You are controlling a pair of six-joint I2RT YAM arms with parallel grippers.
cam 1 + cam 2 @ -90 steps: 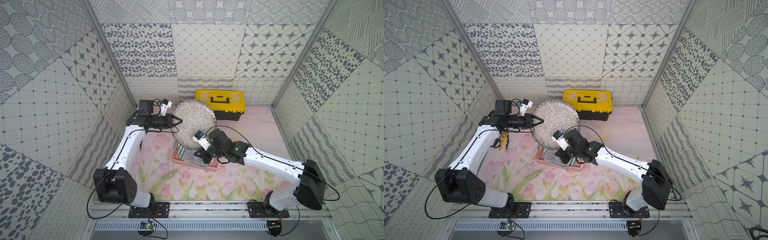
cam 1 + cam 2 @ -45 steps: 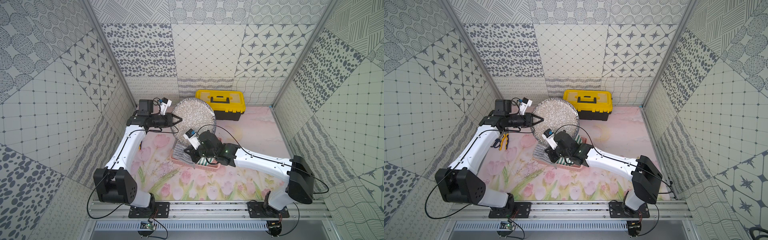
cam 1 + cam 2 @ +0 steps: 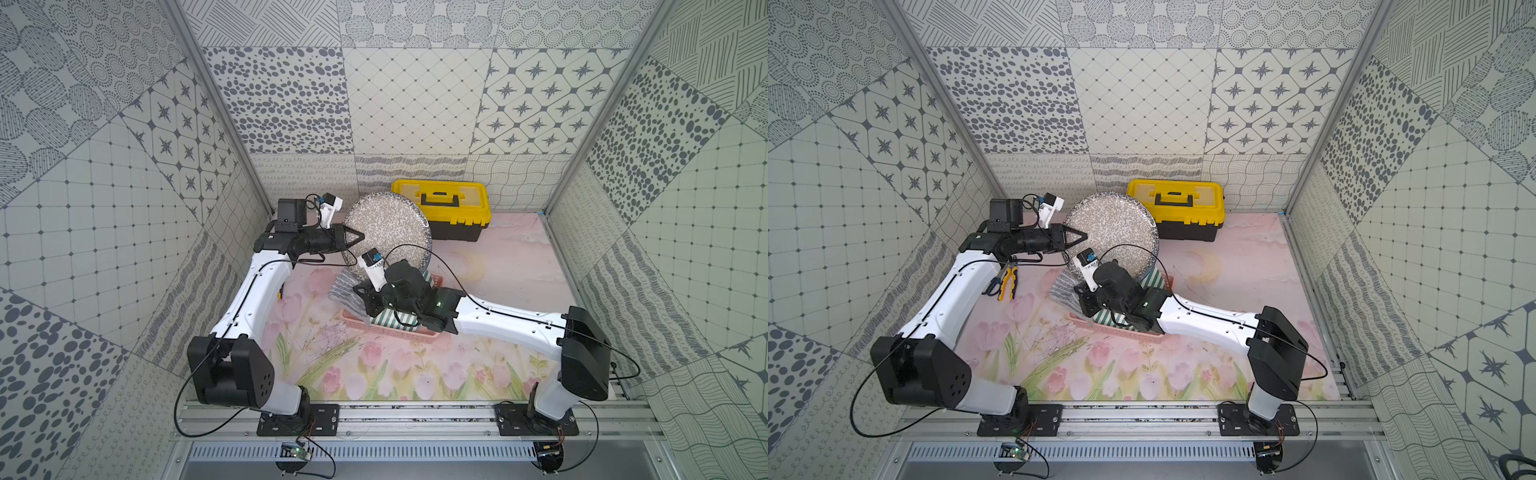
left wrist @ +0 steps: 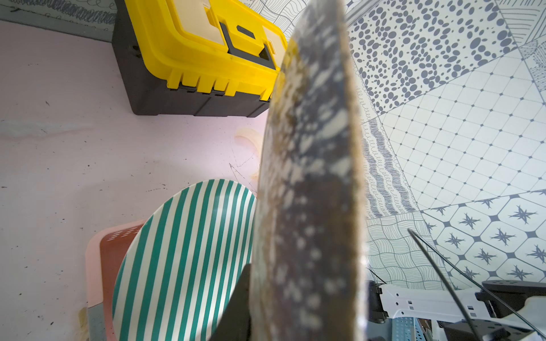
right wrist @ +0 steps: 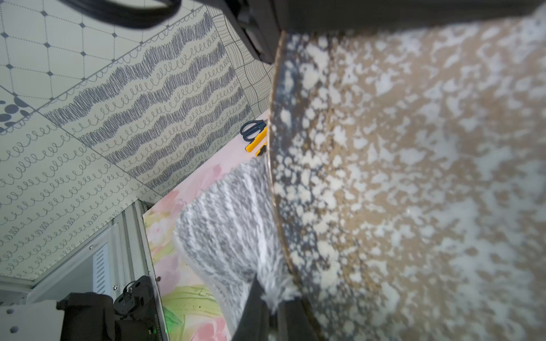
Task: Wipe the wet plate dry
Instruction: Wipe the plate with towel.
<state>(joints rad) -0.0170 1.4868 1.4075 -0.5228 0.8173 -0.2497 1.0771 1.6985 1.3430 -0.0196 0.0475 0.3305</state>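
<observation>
left pincer (image 3: 360,237) clamps tilted plate (image 3: 390,224); right pincer (image 5: 272,307) grips cloth (image 5: 227,230) beside it

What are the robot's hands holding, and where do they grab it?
Left gripper pinches the plate by its rim. Right gripper pinches the cloth by one edge.

The round speckled grey-and-cream plate (image 5: 413,177) looks like glazed ceramic, mottled, with a faint sheen and a thin brownish rim. The grey-and-white striped cloth (image 5: 227,233) is fluffy, deep-piled, with a fuzzy edge. The yellow-lidded black toolbox (image 4: 201,53) is moulded plastic, smooth, with a dull gloss. The pink basket (image 4: 109,245) is thin perforated plastic, matt. The green-and-white striped plate (image 4: 186,251) is smooth and lightly glossy. The floral-printed worktop (image 3: 374,370) is matt, scuffed and speckled with dirt
</observation>
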